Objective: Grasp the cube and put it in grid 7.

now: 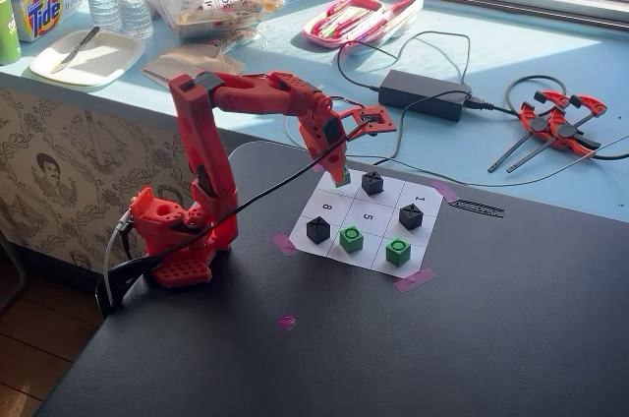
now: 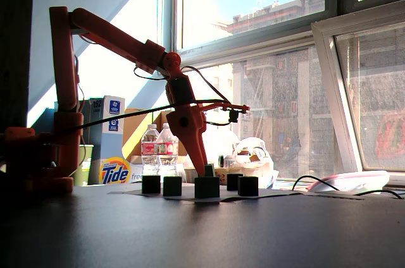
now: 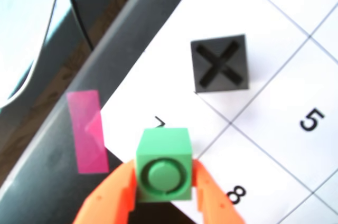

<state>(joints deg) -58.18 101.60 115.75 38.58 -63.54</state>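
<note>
My pincer (image 3: pixel 162 182) clamped on green cube (image 3: pixel 163 164), orange fingers (image 3: pixel 108 195) touching both sides, above grid 7 (image 3: pixel 158 122) corner cell. Wrist view shows black X cube (image 3: pixel 220 63) in neighbouring cell.

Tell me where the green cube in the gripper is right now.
In the wrist view the green cube sits between the gripper fingers, over the cell marked 7, near the black X cube.
</note>
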